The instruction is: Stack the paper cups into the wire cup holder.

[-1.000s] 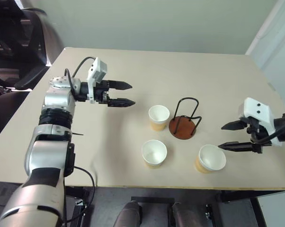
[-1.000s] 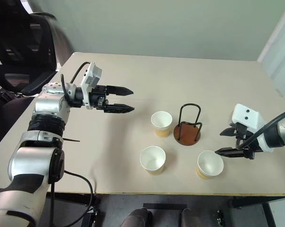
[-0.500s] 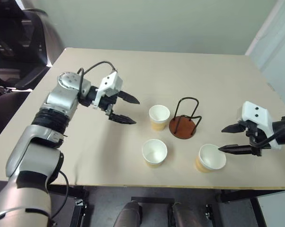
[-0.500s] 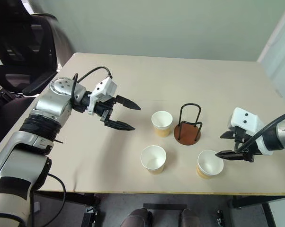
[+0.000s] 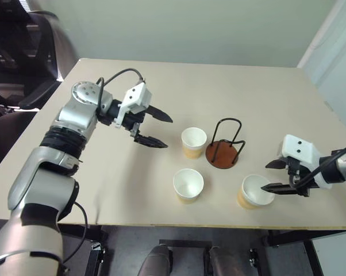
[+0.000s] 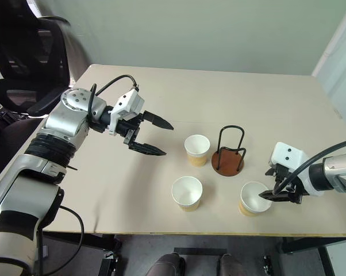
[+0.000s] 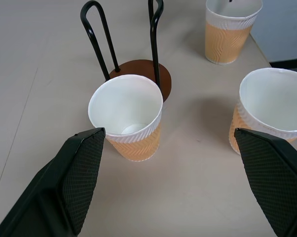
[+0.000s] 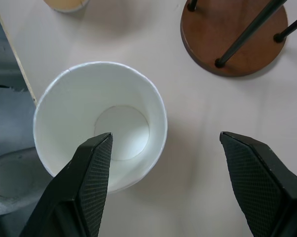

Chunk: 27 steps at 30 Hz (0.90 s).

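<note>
No writing to read anywhere: the paper cups [image 7: 128, 118] carry just a wavy embossed pattern, and the wire cup holder [image 5: 222, 150] and the counter [image 5: 230, 92] are bare of labels.

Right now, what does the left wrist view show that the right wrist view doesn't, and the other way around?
Left wrist view alone: all three paper cups upright on the table, with the nearest cup between the open left gripper fingers' line of sight, and the wire cup holder with its black loops standing behind it.

Right wrist view alone: a look straight down into the cup by the table edge, one finger of the open right gripper over its mouth.

Both: the holder's brown base and empty cups.
</note>
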Available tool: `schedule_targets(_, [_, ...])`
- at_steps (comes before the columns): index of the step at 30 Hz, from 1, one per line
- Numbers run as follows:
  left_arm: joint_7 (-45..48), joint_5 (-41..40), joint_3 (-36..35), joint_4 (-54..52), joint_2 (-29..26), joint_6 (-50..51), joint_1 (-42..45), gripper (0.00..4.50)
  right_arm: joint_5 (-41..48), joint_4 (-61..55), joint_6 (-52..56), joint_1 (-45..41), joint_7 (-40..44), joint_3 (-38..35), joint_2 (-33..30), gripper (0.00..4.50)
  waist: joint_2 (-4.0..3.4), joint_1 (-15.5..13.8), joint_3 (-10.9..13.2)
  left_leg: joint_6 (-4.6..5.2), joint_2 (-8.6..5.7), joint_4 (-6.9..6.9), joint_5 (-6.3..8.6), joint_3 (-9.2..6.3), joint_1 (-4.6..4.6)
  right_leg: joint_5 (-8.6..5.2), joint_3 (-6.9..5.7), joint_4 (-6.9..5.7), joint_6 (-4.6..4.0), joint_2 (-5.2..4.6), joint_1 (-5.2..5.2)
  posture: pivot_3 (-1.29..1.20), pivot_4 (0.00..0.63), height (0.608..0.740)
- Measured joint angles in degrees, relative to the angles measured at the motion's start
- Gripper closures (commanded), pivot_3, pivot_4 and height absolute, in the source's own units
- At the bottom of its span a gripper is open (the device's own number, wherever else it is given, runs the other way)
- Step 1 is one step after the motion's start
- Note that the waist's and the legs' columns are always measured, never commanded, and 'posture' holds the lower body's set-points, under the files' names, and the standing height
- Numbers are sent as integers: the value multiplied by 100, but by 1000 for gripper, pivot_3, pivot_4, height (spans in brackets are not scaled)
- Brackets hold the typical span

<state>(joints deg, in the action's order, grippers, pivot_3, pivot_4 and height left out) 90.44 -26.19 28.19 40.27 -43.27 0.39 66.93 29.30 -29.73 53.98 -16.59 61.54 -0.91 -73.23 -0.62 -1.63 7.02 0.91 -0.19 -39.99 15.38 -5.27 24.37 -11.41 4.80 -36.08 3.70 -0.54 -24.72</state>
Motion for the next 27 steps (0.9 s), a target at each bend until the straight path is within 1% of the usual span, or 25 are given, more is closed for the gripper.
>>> schedule_targets(9, [2,-15,-14,6,0,12,-1,0,-270,163,-166,-307,-6,452,87,1017,0,0,0,1,0,-1,1,0,3,1,0,3,1,-1,-1,0,150,740])
schedule_targets(17, [3,-83,-20,5,-2,14,-1,0,-378,239,-279,-406,127,598,87,1017,0,1,0,1,0,-1,1,0,4,0,0,5,1,-1,-1,0,150,740])
schedule_targets(20, [4,-88,-21,6,-11,14,-2,0,-376,386,-318,-620,233,595,58,1017,0,4,0,2,0,-1,1,0,4,1,0,5,1,-1,-1,0,150,740])
schedule_targets(22, [4,-89,-21,7,-17,13,-2,0,-361,605,-323,-907,369,553,-41,1017,-1,2,1,5,0,-1,3,0,4,2,0,3,0,-1,-4,0,150,740])
schedule_targets(24, [4,-90,-21,10,-31,12,-4,0,-324,741,-324,-1057,551,353,-277,1017,-2,-11,1,5,0,1,3,-2,8,1,-1,4,-1,-1,-5,0,150,740])
schedule_targets(27, [5,-93,-21,24,-46,7,-4,0,-59,673,-290,-930,930,-134,-569,1017,-2,-20,1,-5,1,4,0,-3,13,-4,-4,9,-10,0,-7,0,150,740])
